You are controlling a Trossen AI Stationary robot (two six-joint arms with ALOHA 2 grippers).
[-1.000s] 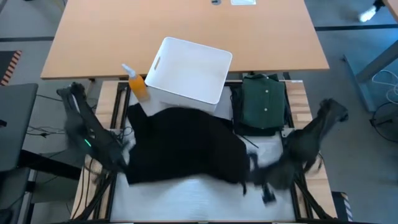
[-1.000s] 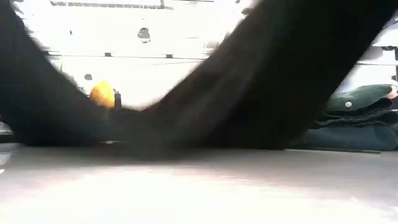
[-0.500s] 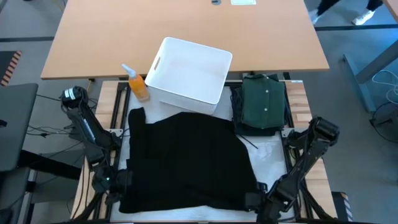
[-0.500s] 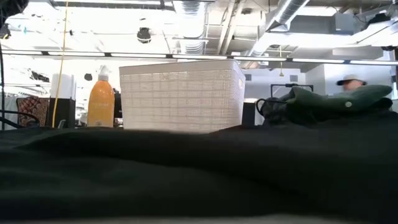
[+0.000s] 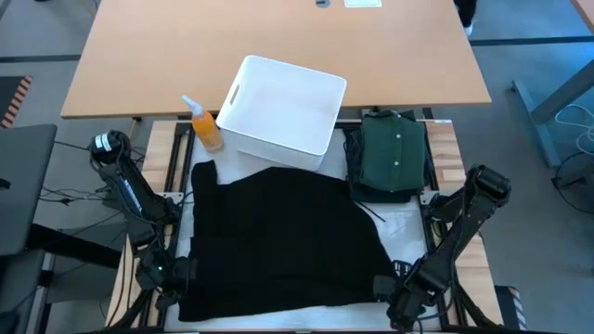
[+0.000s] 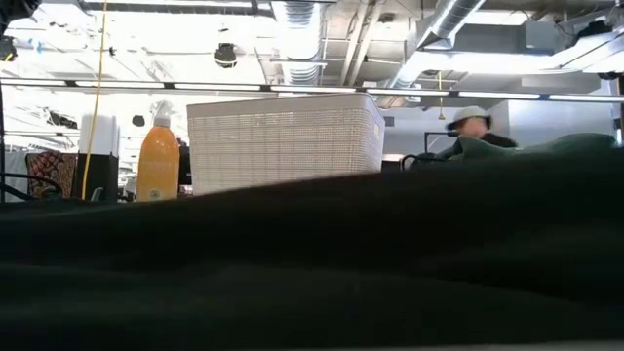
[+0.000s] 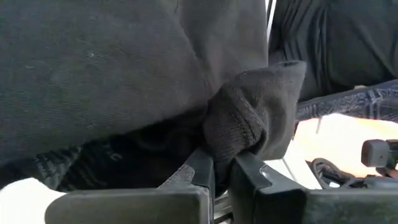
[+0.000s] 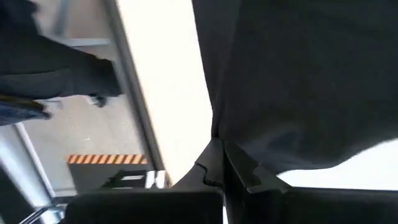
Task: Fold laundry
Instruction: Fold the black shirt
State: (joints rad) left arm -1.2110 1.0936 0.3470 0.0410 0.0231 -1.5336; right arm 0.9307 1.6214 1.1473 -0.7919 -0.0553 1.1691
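A black garment [image 5: 283, 237] lies spread flat over the white table top [image 5: 408, 223], and it fills the lower half of the low view [image 6: 312, 263]. My left gripper [image 5: 183, 276] is shut on its near-left corner. My right gripper [image 5: 382, 286] is shut on its near-right corner. A folded dark green buttoned shirt [image 5: 394, 153] lies on a dark pile at the far right. My left gripper [image 7: 222, 163] pinches a bunched ribbed knit corner [image 7: 249, 127] of the black garment between its two fingers, in several layers. The fingers slant down from the table's near left. The cloth beyond lies on the table. My right gripper [image 8: 219, 149] pinches the garment's near-right edge [image 8: 233, 140] between its two fingers, coming steeply from above. One layer or several, I cannot tell. The cloth spreads away from the fingers over the table.
A white plastic bin [image 5: 283, 102] stands at the far middle, with an orange spray bottle [image 5: 206, 125] to its left. A wooden table [image 5: 278, 37] lies beyond them. In the low view a person in a cap [image 6: 473, 122] shows in the room behind.
Both grippers have come down and toward the table's near edge, rolling their wrists, still shut on the black garment. The garment, held up and sagging between them a second ago, now lies spread flat with its near edge drawn to the table's front.
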